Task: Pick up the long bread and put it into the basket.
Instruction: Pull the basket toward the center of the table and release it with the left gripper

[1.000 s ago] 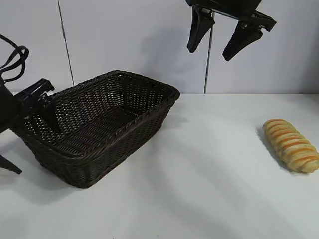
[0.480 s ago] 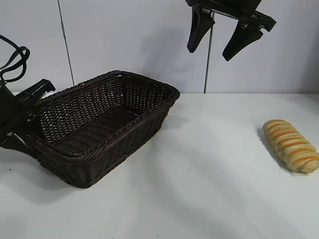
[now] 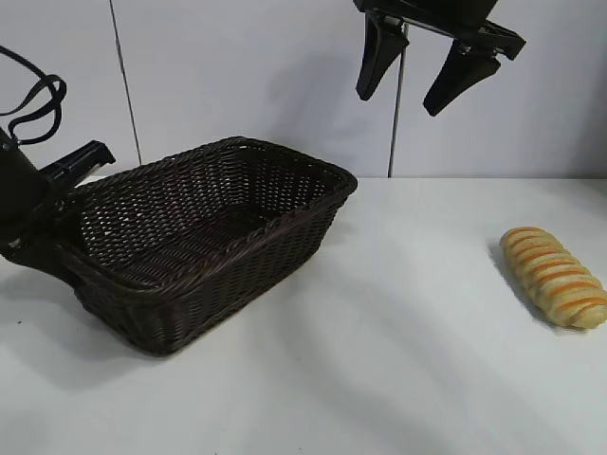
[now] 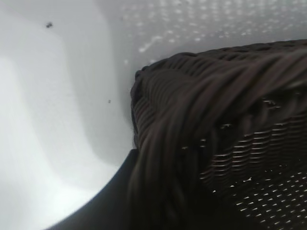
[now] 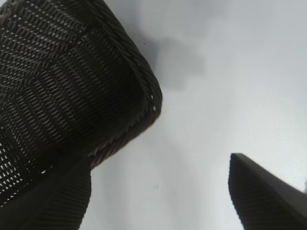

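The long bread [image 3: 555, 277], pale yellow with orange-brown ridges, lies on the white table at the far right, away from both grippers. The dark wicker basket [image 3: 237, 275] stands at the left. My left gripper [image 3: 66, 204] is shut on its left-hand braided rim. In the left wrist view that rim [image 4: 192, 110] fills the space between the jaws, with one dark finger [image 4: 110, 201] outside the wall. My right gripper [image 3: 398, 102] hangs open high above the table's middle, holding nothing. Its wrist view shows a corner of the basket [image 5: 57, 86] below its fingers [image 5: 264, 191]. The basket is empty.
A pale wall with vertical seams stands behind the table. White tabletop [image 3: 408, 313] lies bare between the basket and the bread.
My left gripper has shut on the basket's left rim, and the basket has shifted to the right with its left end raised a little. The right arm and the bread have not moved.
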`<move>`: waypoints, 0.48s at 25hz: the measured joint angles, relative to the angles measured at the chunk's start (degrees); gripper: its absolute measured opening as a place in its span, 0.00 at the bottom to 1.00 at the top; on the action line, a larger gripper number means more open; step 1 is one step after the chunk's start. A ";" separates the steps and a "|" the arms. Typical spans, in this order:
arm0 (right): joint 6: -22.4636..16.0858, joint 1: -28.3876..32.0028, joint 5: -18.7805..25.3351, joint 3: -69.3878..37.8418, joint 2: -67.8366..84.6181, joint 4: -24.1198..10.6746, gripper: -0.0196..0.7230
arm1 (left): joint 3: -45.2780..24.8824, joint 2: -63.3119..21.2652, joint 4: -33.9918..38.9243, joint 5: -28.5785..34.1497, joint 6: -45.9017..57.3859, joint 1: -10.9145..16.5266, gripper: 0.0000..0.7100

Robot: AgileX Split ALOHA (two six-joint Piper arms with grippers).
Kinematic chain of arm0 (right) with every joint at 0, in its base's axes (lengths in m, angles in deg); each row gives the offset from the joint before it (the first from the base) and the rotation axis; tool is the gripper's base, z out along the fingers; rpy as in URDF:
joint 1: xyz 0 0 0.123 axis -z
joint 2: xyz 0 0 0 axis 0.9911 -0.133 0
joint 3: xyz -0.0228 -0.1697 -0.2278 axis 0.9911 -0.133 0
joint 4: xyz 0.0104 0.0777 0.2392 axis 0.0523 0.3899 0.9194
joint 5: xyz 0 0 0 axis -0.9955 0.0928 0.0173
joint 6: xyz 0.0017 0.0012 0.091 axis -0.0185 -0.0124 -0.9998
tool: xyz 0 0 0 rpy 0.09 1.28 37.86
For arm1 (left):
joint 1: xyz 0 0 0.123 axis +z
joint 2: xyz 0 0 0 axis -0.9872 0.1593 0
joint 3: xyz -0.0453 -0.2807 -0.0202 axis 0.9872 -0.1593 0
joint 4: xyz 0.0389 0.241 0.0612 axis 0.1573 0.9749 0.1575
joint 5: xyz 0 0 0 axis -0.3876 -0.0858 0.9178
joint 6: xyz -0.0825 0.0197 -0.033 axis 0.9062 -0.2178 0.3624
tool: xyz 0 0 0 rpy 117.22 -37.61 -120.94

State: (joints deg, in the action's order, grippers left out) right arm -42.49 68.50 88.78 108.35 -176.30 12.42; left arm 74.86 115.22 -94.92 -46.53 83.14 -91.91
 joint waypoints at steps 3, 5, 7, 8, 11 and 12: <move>0.00 0.00 0.00 0.00 0.00 0.00 0.79 | 2.74 0.04 0.30 2.32 -2.37 0.00 0.15; 0.00 0.00 0.00 0.00 0.00 -0.02 0.79 | 3.58 0.04 0.38 3.05 -3.84 0.00 0.15; 0.00 0.00 0.04 0.00 0.00 -0.02 0.79 | 3.65 0.04 0.47 3.87 -5.53 0.00 0.15; 0.00 0.00 0.04 0.00 0.00 -0.02 0.79 | 3.65 0.06 0.55 4.18 -6.68 0.00 0.15; 0.00 0.00 0.17 0.00 0.00 -0.02 0.79 | 3.65 0.13 0.61 5.15 -9.84 0.60 0.15; 0.00 0.00 0.18 0.00 0.00 -0.02 0.79 | 3.72 0.13 0.33 5.71 -11.15 1.15 0.15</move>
State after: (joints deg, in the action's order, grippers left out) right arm -42.49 68.50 88.97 108.35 -176.30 12.39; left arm 78.58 115.36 -94.59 -40.82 71.99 -90.76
